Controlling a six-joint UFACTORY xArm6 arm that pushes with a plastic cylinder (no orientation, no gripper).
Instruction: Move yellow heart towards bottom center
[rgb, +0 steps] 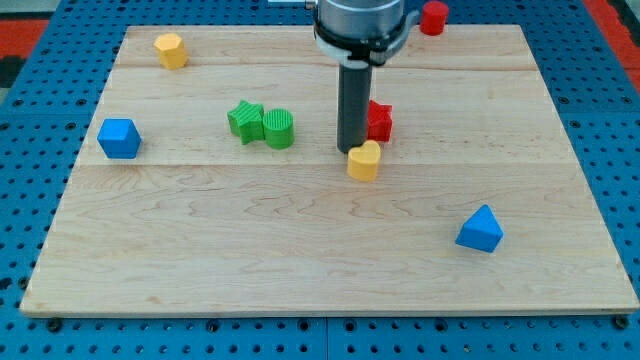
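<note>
Nearest the view's bottom sits the blue triangular block (480, 230), well apart from the yellow heart (365, 160), which lies near the middle of the surface (300, 270); the heart's lobes point toward the view's top. Small, glossy yellow, it touches my tip (350, 151) on its upper left, the tool being a plain rod with nothing to open or close. Around it I list: red block (379, 121) just behind, green star (244, 121) touching green rounded block (279, 128), blue cube (119, 138), yellow block (171, 49), and a red block at the top edge (433, 17).
</note>
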